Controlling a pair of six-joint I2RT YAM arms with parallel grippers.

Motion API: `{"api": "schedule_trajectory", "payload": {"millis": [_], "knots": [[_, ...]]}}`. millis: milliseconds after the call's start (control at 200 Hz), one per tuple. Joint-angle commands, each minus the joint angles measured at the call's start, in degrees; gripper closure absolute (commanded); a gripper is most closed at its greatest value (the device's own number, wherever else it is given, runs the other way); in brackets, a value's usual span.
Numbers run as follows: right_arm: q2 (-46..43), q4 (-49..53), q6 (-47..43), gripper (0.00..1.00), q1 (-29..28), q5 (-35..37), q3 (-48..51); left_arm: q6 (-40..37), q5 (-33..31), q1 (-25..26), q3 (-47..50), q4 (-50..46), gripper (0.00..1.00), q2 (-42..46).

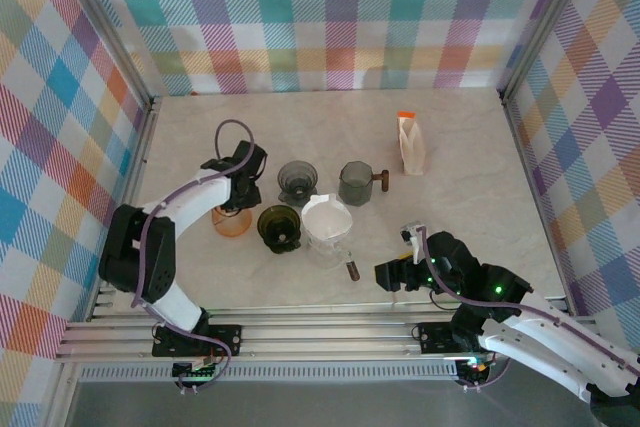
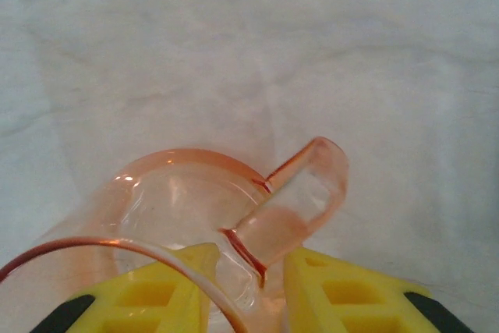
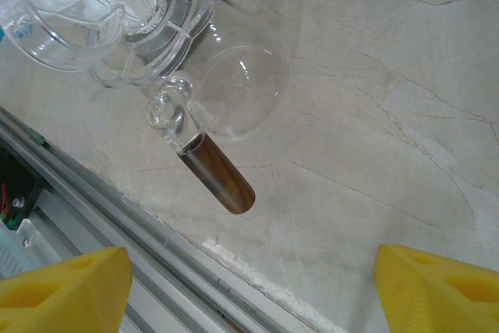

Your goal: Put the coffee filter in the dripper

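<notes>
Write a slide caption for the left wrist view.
Left gripper over a translucent orange dripper and its loop handle, yellow fingers part open, above a pale marbled tabletop.

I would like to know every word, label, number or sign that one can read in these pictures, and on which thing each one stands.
No text can be read anywhere.
White bag: any print is too small to tell.
Clear dripper: a tiny blue mark at its left edge, too blurred to read.
Orange dripper: no marking visible.
</notes>
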State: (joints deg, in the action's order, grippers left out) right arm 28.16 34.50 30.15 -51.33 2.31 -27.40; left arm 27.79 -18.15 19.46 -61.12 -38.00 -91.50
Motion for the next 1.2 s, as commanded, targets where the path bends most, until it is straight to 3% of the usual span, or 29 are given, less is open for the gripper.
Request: {"api": "schedule_trajectory", "payload": {"millis": [0,230,330,550,690,795,1075,1195], "knots": [[-0.6,-1.4,-0.7,0.19,0.3,0.2,0.4,0.4,-1.3,-2.2,1.8,-2.9,0.7,4.2],[-0.9,-1.4,-0.7,0.19,0.3,0.4,0.5,0.3,-0.7,-2.2,-0.3,-5.6,0.56,8.4],[-1.4,-1.4,-0.3,0.19,0.3,0.5,0.7,0.9,2.5,-2.1,-0.9,-5.9,0.51,12.3],[-1.3,-1.8,-0.2,0.19,0.3,0.7,1.2,2.7,7.0,3.5,-2.6,-5.7,0.43,16.4],[-1.0,-2.0,0.2,0.19,0.3,0.7,1.5,5.3,9.2,12.3,-4.2,-2.4,0.41,12.1],[-1.3,-1.5,0.5,0.19,0.3,0.7,1.5,6.6,10.2,16.1,-5.9,-0.3,0.4,7.2],[-2.6,-0.6,0.8,0.19,0.3,1.4,1.7,6.7,8.7,19.6,-8.9,-1.3,0.38,-0.4],[-2.5,-0.9,0.8,0.19,0.3,1.4,1.8,5.9,6.1,19.6,-9.2,-3.7,0.44,-2.0]]}}
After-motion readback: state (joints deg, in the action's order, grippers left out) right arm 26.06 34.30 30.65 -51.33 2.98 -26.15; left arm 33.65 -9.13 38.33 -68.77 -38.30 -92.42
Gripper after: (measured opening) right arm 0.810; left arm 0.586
